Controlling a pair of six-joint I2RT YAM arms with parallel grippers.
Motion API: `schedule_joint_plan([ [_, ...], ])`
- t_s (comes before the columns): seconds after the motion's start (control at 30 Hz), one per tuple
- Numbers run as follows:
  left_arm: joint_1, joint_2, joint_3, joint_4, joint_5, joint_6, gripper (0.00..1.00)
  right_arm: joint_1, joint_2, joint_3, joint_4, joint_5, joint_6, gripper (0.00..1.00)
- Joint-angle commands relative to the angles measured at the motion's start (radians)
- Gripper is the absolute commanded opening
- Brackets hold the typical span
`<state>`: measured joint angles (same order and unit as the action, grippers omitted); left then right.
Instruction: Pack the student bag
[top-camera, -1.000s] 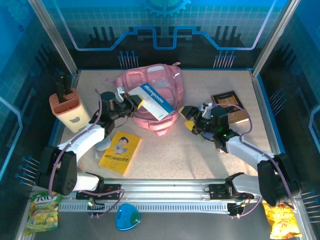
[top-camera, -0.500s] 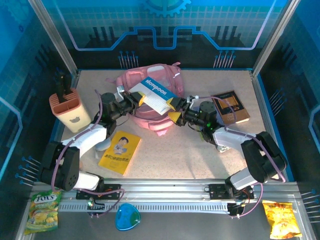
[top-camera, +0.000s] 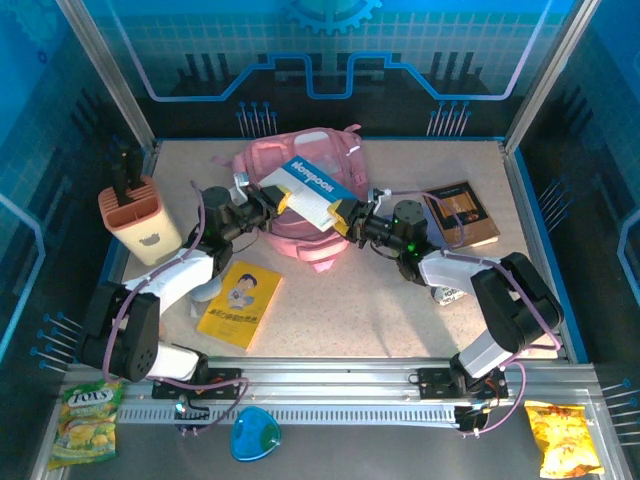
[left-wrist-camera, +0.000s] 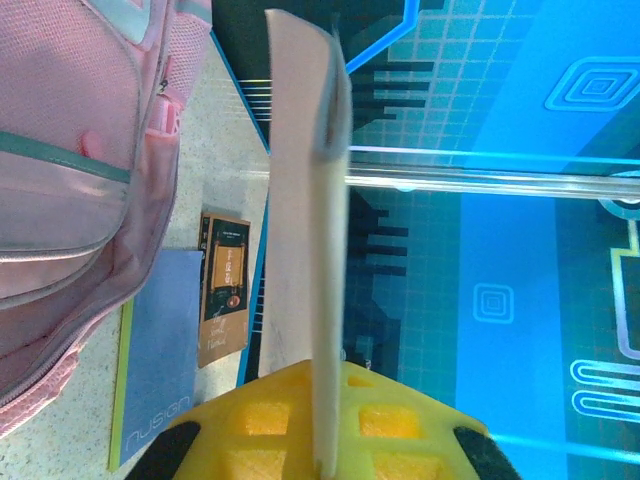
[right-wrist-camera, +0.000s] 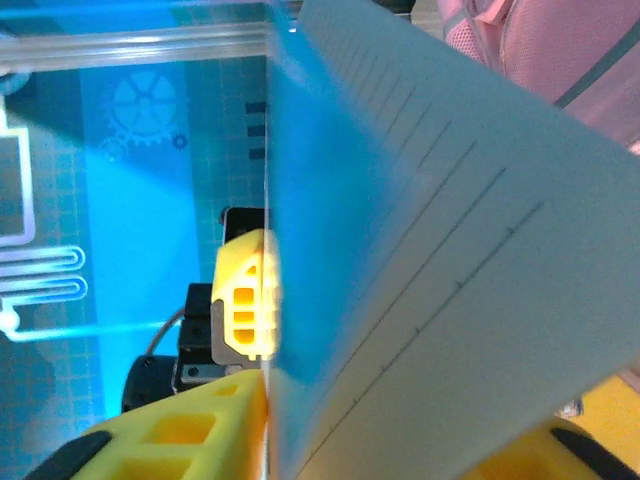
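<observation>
Pink student bag (top-camera: 265, 158) lies back-centre, beneath the blue notebook (top-camera: 315, 190). My left gripper (top-camera: 278, 200) pinches one end; my right gripper (top-camera: 345, 215) straddles the other, and I cannot tell whether it is clamped. Opposed pulls could tear or drop it.

table top (top-camera: 390, 300) beige, speckled, matte; far wall (top-camera: 330, 40) is a blue translucent panel with a grid pattern, a circuit-line graphic and half a gear at top centre; left side panel (top-camera: 40, 150) and right side panel (top-camera: 600, 150) same blue, darker; slanted aluminium posts (top-camera: 105, 70) at the far-left and far-right corners; slotted aluminium rail (top-camera: 330, 385) across the near edge, grey ledge (top-camera: 380, 450) nearer still; light even, blue-tinted, soft shadows on the table top
</observation>
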<state>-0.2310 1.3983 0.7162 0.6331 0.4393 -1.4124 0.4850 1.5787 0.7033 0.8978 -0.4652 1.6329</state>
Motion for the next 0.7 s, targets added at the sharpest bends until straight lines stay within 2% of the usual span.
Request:
schedule_joint_plan([
  [0.0,0.004,0.007,-0.017,-0.011,0.024,0.028,0.02,0.004,0.004,0.021,0.009,-0.009,-0.011,0.23],
  [0.1,0.003,0.005,-0.019,-0.061,0.024,0.070,0.13,-0.004,0.003,0.006,0.027,-0.013,-0.008,0.10],
  [0.2,0.009,0.001,-0.019,-0.138,0.017,0.134,0.29,-0.016,-0.013,-0.010,0.006,-0.010,-0.043,0.04],
  [0.27,0.013,-0.007,-0.004,-0.231,-0.002,0.205,0.45,-0.028,-0.035,-0.016,-0.026,-0.006,-0.085,0.02],
  [0.3,0.014,-0.008,0.013,-0.281,-0.012,0.255,0.49,-0.036,-0.048,-0.017,-0.052,-0.004,-0.112,0.02],
  [0.43,0.004,0.018,0.138,-0.578,-0.108,0.538,0.70,-0.084,-0.157,-0.044,-0.207,0.022,-0.244,0.01],
  [0.53,-0.005,0.075,0.210,-0.656,-0.124,0.662,0.77,-0.126,-0.265,-0.059,-0.389,0.072,-0.353,0.01],
  [0.67,-0.058,0.167,0.362,-0.862,-0.234,0.889,0.87,-0.181,-0.423,-0.064,-0.645,0.172,-0.480,0.01],
])
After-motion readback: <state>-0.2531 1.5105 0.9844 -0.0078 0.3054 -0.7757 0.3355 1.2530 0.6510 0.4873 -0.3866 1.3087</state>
